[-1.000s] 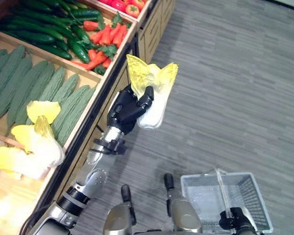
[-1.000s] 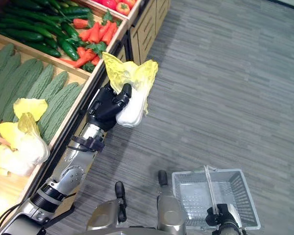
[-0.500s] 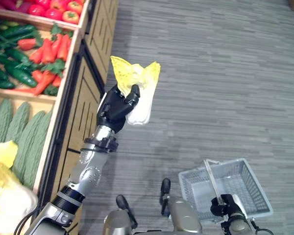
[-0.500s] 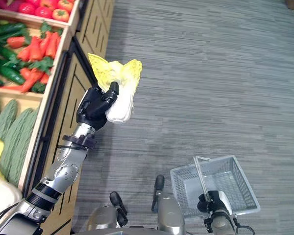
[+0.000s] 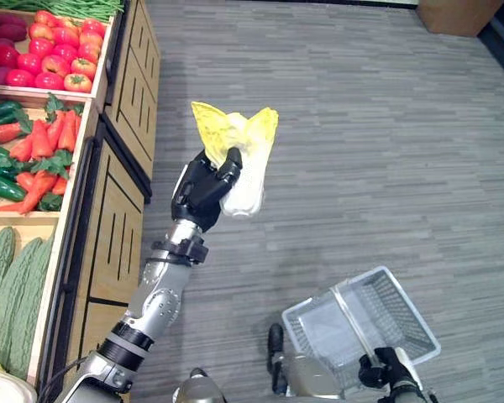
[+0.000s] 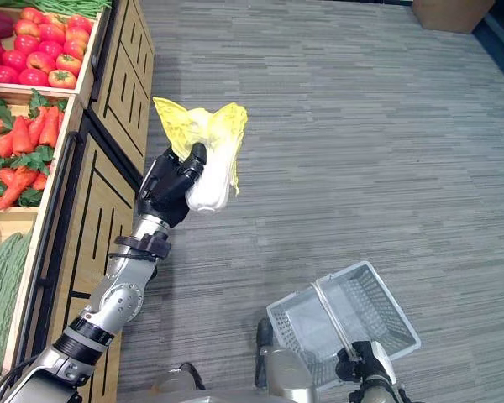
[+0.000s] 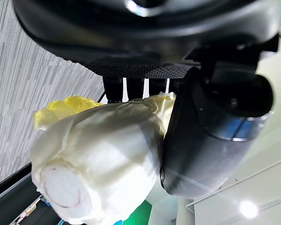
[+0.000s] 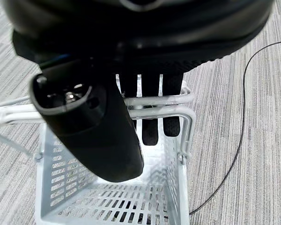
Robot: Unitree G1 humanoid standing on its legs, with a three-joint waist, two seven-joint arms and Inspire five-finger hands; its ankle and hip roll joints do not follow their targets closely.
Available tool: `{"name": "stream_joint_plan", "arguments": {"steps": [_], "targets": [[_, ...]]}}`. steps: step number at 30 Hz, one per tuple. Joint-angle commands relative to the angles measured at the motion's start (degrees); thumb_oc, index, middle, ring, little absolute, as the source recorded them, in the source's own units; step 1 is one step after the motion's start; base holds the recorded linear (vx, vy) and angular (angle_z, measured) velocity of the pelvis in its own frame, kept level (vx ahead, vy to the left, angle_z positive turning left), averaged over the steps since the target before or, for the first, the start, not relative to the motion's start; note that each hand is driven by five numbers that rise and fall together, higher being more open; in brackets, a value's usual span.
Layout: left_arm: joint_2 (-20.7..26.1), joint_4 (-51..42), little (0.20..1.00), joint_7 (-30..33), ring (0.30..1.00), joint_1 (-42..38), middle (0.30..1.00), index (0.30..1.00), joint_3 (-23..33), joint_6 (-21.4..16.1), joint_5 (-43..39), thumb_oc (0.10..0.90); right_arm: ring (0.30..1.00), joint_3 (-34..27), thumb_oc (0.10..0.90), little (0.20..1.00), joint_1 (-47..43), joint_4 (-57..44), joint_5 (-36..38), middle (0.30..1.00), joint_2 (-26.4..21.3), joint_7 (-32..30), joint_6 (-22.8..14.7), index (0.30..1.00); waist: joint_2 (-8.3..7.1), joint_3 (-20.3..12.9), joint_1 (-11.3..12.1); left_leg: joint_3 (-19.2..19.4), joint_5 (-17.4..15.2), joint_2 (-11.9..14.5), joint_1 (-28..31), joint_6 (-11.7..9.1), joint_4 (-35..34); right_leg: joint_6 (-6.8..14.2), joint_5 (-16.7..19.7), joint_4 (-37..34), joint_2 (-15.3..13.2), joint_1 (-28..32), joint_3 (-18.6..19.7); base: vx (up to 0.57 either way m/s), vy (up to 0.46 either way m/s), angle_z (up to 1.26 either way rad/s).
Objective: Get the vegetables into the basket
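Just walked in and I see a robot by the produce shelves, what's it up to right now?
The robot is picking vegetables into a basket. Its left hand grips a napa cabbage, held up over the floor beside the wooden produce stand. Its right hand holds the handle of a pale grey plastic basket, which has nothing in it yet. Tomatoes, carrots and bitter melons lie in the stand's bins.

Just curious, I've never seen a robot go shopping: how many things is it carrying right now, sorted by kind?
Cabbage: 1, gripped in the left robot hand
Basket: 1, its handle gripped by the right robot hand
Total: 2
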Motion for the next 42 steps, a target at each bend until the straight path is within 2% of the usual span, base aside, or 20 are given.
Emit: {"name": "stream_joint_plan", "arguments": {"steps": [1, 2, 4, 8, 17, 23, 24, 25, 28, 29, 33, 35, 41, 42], "targets": [[-2.0, -6.6, 0.3, -3.9, 0.3, -5.2, 0.3, 0.3, -0.6, -4.2, -0.1, 0.4, 0.3, -0.1, 0.4, 0.3, 1.3, 0.9, 0.6, 0.3, -6.0, -2.2, -0.6, 0.3, 0.73, -1.3, 1.9, -12.4, 8.4, 1.6, -7.1, -4.2, -1.5, 6.2, -9.2, 1.1, -3.2, 4.6, 0.3, 0.01, -0.021, -0.32], [-2.1, -6.8, 0.3, -3.6, 0.3, -5.0, 0.3, 0.3, -0.7, -4.2, 0.0, 0.4, 0.3, 0.0, 0.4, 0.3, 0.9, 0.9, 0.7, 0.3, -6.5, -2.3, -0.6, 0.3, 0.66, -1.4, 2.8, -16.9, 7.5, 0.4, -7.5, -3.7, -3.6, 6.5, -9.2, 0.9, -3.4, 4.6, 1.3, 0.02, 0.014, -0.4], [-2.0, -6.7, 0.3, -3.5, 0.3, -5.1, 0.3, 0.3, -0.9, -4.3, 0.3, 0.4, 0.3, 0.1, 0.4, 0.3, 0.5, 1.6, 0.9, 0.3, -7.4, -2.4, -0.6, 0.3, 0.68, -1.7, 3.4, -20.0, 7.1, 0.5, -8.1, -3.2, -6.6, 6.9, -8.8, 1.0, -3.7, 4.3, 2.6, 0.04, 0.032, -0.23], [-1.1, -7.1, 0.3, -3.5, 0.3, -5.2, 0.3, 0.3, -1.1, -4.1, 0.0, 0.4, 0.3, -0.5, 0.4, 0.3, 1.0, 2.9, 1.4, 0.3, -8.1, -2.0, -0.5, 0.3, 1.2, -2.6, 3.0, -18.6, 7.3, 0.6, -6.5, -2.7, -9.2, 7.3, -9.3, 2.2, -4.1, 4.5, 2.5, 0.05, 0.078, -0.18], [0.6, -7.4, 0.3, -3.7, 0.3, -3.9, 0.3, 0.3, -2.4, -3.7, 0.4, 0.4, 0.3, -2.4, 0.4, 0.3, -1.3, 5.4, 3.0, 0.3, -9.3, -1.6, 0.1, 0.3, 0.66, -3.6, 3.4, -15.5, 6.1, -2.7, -3.4, -1.2, -13.6, 9.8, -6.1, 0.2, -7.0, 3.9, 4.6, 0.02, 0.127, -0.2], [3.3, -7.3, 0.3, -2.6, 0.3, -5.6, 0.3, 0.3, -3.4, -3.5, 4.1, 0.4, 0.3, -2.9, 0.4, 0.3, -3.6, 8.5, 0.2, 0.3, -15.1, -1.5, 1.4, 0.3, 0.18, -4.6, 4.2, -15.4, 5.5, -3.4, -2.8, -0.9, -14.5, 10.6, -4.6, -2.1, -7.9, 4.3, 4.5, 0.0, 0.034, -0.07], [4.5, -7.4, 0.3, -2.6, 0.3, -6.6, 0.3, 0.3, -4.0, -3.3, 5.9, 0.4, 0.3, -3.0, 0.4, 0.3, -4.5, 9.1, -0.5, 0.3, -17.4, -1.3, 1.7, 0.3, 0.09, -5.0, 4.3, -15.7, 5.3, -3.4, -2.7, -1.0, -14.5, 10.7, -4.5, -2.5, -8.0, 4.8, 4.1, 0.0, 0.0, 0.0], [4.5, -7.4, 0.3, -2.6, 0.3, -6.7, 0.3, 0.3, -4.0, -3.3, 5.9, 0.4, 0.3, -3.0, 0.4, 0.3, -4.6, 9.1, -0.5, 0.3, -17.4, -1.3, 1.7, 0.3, 0.1, -5.0, 4.3, -15.7, 5.3, -3.4, -2.7, -1.0, -14.5, 10.7, -4.5, -2.5, -8.0, 4.8, 4.0, 0.0, 0.012, 0.1], [6.0, -7.4, 0.3, -2.8, 0.3, -8.7, 0.3, 0.3, -5.3, -3.1, 8.6, 0.4, 0.3, -2.4, 0.4, 0.3, -5.8, 7.1, -2.3, 0.3, -22.7, -1.1, 1.1, 0.3, -0.01, -5.4, 4.5, -16.3, 5.3, -3.3, -2.6, -1.2, -14.5, 10.7, -4.6, -2.7, -7.9, 5.5, 3.4, 0.0, 0.001, 0.13], [6.9, -8.0, 0.3, -2.9, 0.3, -9.5, 0.3, 0.3, -5.7, -3.2, 9.1, 0.4, 0.3, -1.0, 0.4, 0.3, -6.8, 3.7, -3.1, 0.3, -24.3, -0.4, 0.8, 0.3, -0.14, -5.6, 4.3, -16.4, 5.5, -3.2, -2.6, -1.4, -14.5, 10.6, -4.5, -2.8, -7.8, 5.8, 3.0, 0.01, -0.006, 0.09], [7.4, -8.2, 0.3, -3.1, 0.3, -10.9, 0.3, 0.3, -6.7, -3.3, 10.2, 0.4, 0.3, 0.4, 0.4, 0.3, -9.4, -0.3, -3.7, 0.3, -28.1, 0.3, -0.1, 0.3, -0.2, -6.0, 4.4, -17.1, 5.6, -2.9, -2.6, -1.6, -14.5, 10.5, -4.7, -2.9, -7.5, 6.4, 2.3, 0.0, -0.013, 0.08], [7.6, -8.7, 0.3, -2.8, 0.3, -11.3, 0.3, 0.3, -7.2, -3.4, 11.5, 0.4, 0.3, 1.6, 0.4, 0.3, -11.7, -5.8, -4.2, 0.3, -30.7, 0.4, -0.7, 0.3, -0.19, -6.3, 4.7, -17.5, 5.9, -2.6, -2.7, -1.9, -14.5, 10.3, -4.9, -3.1, -7.3, 6.8, 1.5, 0.0, -0.024, 0.11], [8.4, -9.6, 0.3, -2.0, 0.3, -11.9, 0.3, 0.3, -7.6, -3.5, 13.9, 0.4, 0.3, 3.2, 0.4, 0.3, -15.9, -11.5, -3.3, 0.3, -32.5, 0.3, -1.4, 0.3, 0.11, -6.5, 5.2, -18.1, 6.3, -2.2, -2.8, -2.1, -14.5, 10.0, -5.2, -3.3, -7.0, 7.7, 0.3, 0.0, -0.02, 0.13], [9.0, -10.0, 0.3, -1.7, 0.3, -12.5, 0.3, 0.3, -7.8, -3.5, 15.6, 0.4, 0.3, 4.6, 0.4, 0.3, -18.9, -13.7, -3.1, 0.3, -33.2, 0.0, -1.8, 0.3, 0.31, -6.5, 5.5, -18.5, 6.4, -2.0, -3.0, -2.3, -14.5, 9.9, -5.3, -3.4, -6.8, 7.9, -0.1, -0.01, -0.02, 0.19]]}}
